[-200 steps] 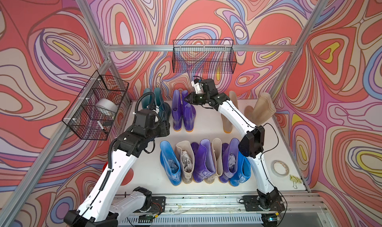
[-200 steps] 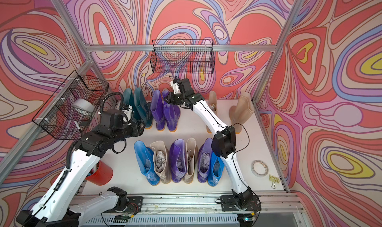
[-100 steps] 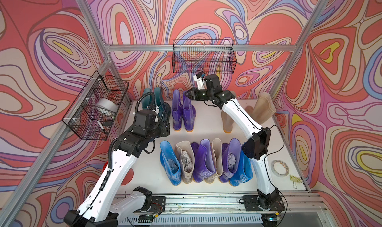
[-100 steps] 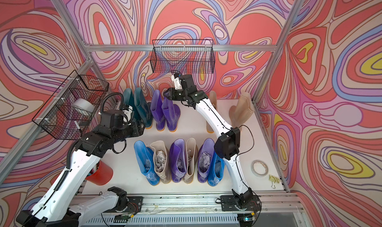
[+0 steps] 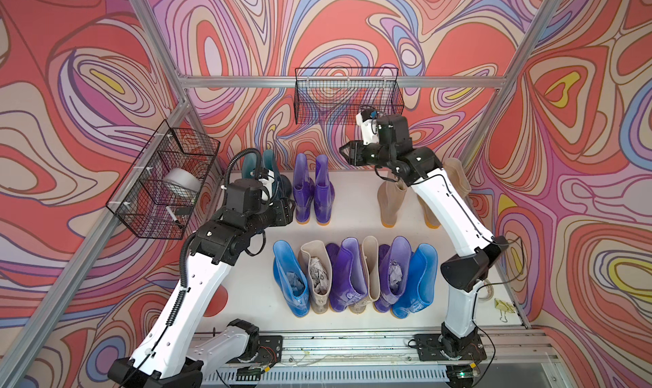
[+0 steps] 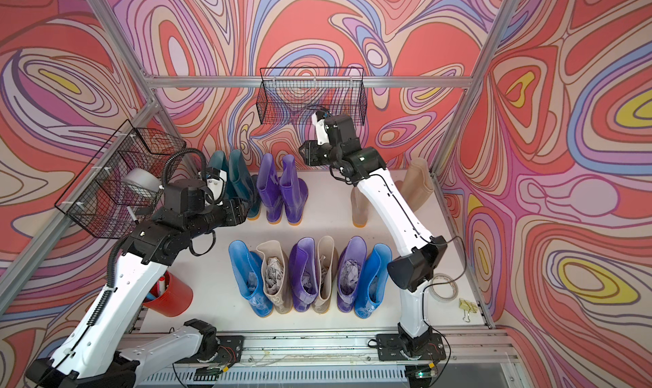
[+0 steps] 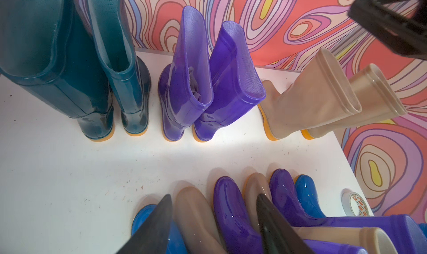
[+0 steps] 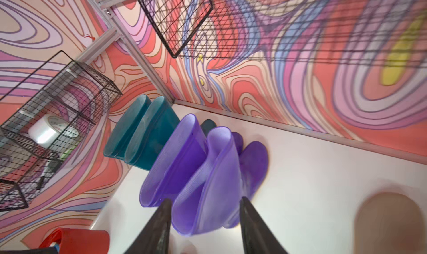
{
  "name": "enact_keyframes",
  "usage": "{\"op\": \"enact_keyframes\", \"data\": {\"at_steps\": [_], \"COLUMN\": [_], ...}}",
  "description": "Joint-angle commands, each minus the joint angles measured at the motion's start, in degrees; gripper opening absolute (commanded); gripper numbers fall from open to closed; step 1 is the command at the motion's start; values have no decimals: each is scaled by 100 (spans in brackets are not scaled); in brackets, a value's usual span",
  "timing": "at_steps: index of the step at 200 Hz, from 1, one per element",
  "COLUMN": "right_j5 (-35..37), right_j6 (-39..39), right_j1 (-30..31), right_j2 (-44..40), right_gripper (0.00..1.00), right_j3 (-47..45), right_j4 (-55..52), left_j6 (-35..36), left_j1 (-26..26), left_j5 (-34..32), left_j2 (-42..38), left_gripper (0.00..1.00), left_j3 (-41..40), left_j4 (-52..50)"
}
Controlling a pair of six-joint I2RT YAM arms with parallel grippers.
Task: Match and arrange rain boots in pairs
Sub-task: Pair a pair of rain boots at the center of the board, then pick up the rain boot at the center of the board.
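Observation:
The rain boots stand in two rows on the white table point(image 5: 352, 224). At the back are a teal pair point(image 5: 270, 165), a purple pair point(image 5: 314, 192) and a beige pair point(image 5: 388, 199). The front row point(image 5: 352, 273) runs blue, beige, purple, beige, purple, blue, some stuffed with paper. My right gripper point(image 5: 347, 155) hangs open above and to the right of the purple pair point(image 8: 196, 172), holding nothing point(image 8: 205, 199). My left gripper point(image 5: 287, 209) is open and empty by the teal boots' feet, over the front row's toes point(image 7: 213, 196).
A wire basket point(image 5: 165, 185) with a tape roll hangs on the left wall. Another wire basket point(image 5: 349, 96) hangs on the back wall just behind my right wrist. A red cup point(image 6: 169, 294) stands front left; a tape roll point(image 6: 444, 287) and yellow clip point(image 6: 467, 306) lie front right.
My right gripper has opened, let go of the right purple boot in the back row, and risen up and to the right. The left arm has risen slightly.

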Motion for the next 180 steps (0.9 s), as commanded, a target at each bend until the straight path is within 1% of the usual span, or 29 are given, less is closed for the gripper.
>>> {"op": "enact_keyframes", "data": {"at_steps": [1,15,25,31,39,57,92,123,157,180], "right_j5": [938,1262,1443,1534,1608,1807,1967,2082,2212,2106], "right_j6": [-399,-484,-528,-525,-539,-565,-534,-495,-421,-358], "right_j1": [-218,-331,-428,-475,-539,-612,-686,-795,-938,-1068], "right_j2": [-457,-699,-707,-895,-939,-930,-777,-446,-208,-157], "right_gripper": [55,60,65,67,71,79,93,96,96,94], "right_j3": [-369,-611,-744,-818,-951,-1184,-1469,-1538,-1600,-1724], "right_j4": [-679,-883,-1023,-1119,-1182,-1280,-1174,-1117,-1049,-919], "left_j6": [-110,-178,-229,-275,-325,-426,-499,-490,-473,-457], "left_j1": [-76,-139,-170,-188,-217,-309,-443,-476,-480,-480], "left_j5": [270,275,253,248,264,238,151,81,1,-23], "left_j2": [3,-18,-18,-17,-14,3,27,-3,-45,-41], "left_gripper": [60,61,61,61,61,61,60,60,60,60], "left_j3": [32,-23,-83,-119,-180,-319,-423,-413,-405,-405], "left_j4": [218,271,308,329,364,436,427,350,278,220]}}
